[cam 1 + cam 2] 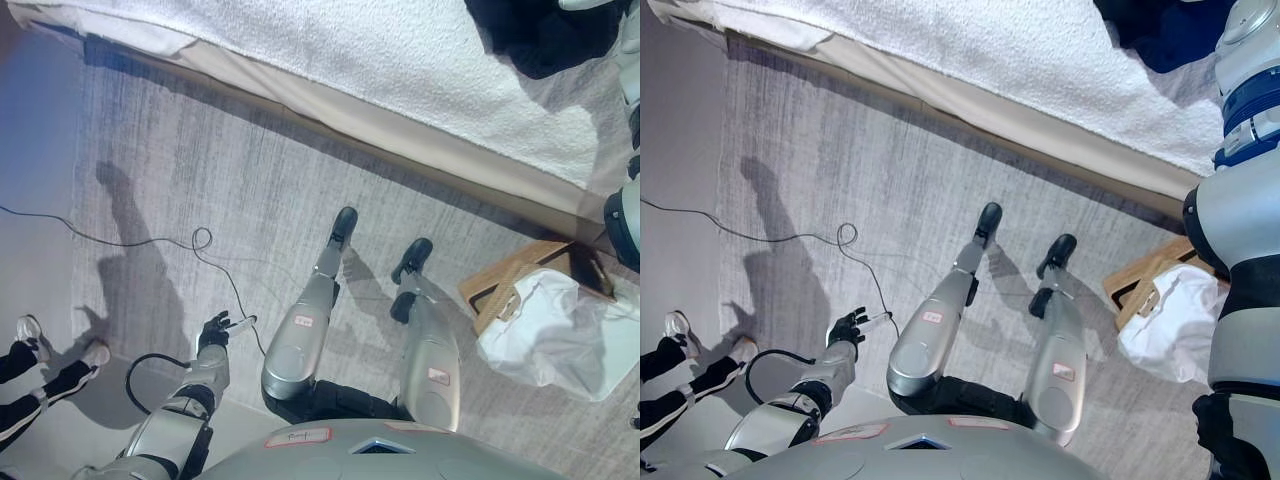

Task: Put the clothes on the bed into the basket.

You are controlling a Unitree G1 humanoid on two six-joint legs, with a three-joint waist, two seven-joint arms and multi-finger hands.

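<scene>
target: dark garment (545, 35) on bed (400, 60), far right corner | basket (520, 280) on floor at right, white cloth (560, 335) in it | right arm reaches toward garment, hand only partly seen, cannot tell | left hand (214, 330) low, fingers relaxed, well apart

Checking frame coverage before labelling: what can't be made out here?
- Right hand: only partly in view; the right arm runs off the top right edge.
- Dark clothes on the bed: cut by the top edge, and partly by the arm in the right eye view.
- Basket: inside hidden by white cloth.
- Left hand: open, idle.
</scene>
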